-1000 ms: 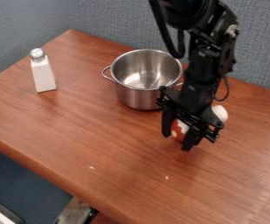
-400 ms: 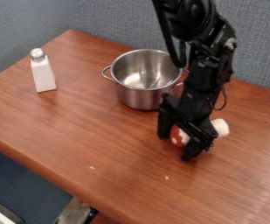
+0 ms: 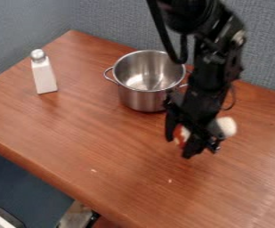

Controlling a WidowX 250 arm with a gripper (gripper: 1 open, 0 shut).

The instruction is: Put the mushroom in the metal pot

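1 mushroom (image 3: 222, 127) pinched by fingers (image 3: 190, 138), 4 o'clock of 1 metal pot (image 3: 147, 78); 1 bottle (image 3: 42, 72) on counter (image 3: 68, 134).

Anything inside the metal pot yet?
The metal pot looks empty: only bare steel floor and inner wall show. The near wall hides part of the floor. The mushroom is outside, at the gripper.

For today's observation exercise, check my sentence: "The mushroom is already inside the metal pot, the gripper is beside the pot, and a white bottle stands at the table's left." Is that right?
One detail is wrong. The camera view shows the mushroom outside the metal pot, at the gripper above the table; the pot looks empty. The gripper is beside the pot, and the white bottle stands at the left.
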